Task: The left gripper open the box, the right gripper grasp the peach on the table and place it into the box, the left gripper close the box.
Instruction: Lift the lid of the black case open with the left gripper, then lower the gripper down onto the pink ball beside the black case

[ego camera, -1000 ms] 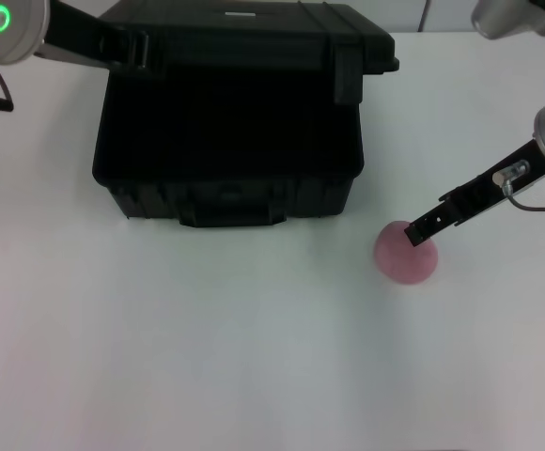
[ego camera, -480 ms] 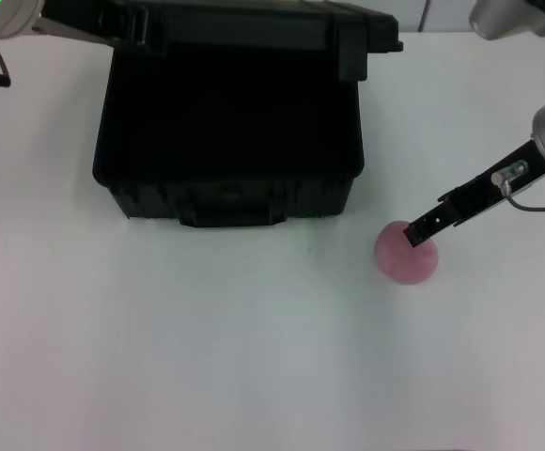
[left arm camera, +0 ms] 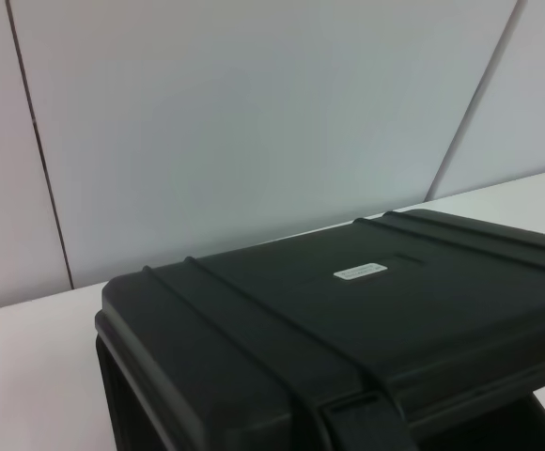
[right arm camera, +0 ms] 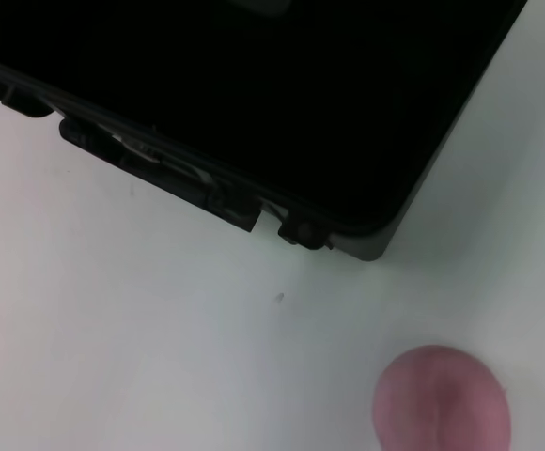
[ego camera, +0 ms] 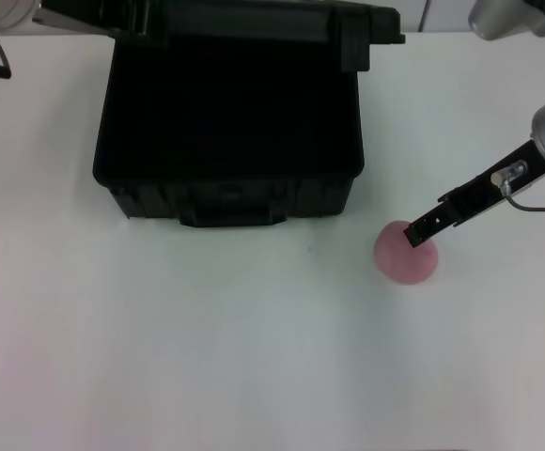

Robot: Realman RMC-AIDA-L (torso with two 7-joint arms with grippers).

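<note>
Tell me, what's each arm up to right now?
Left gripper at the box's raised lid. Right gripper at the peach, which sits on the table. Path to box open.

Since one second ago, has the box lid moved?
Yes. The lid has swung further up and back, toward the table's far edge, exposing more of the box interior; the peach stayed put.
</note>
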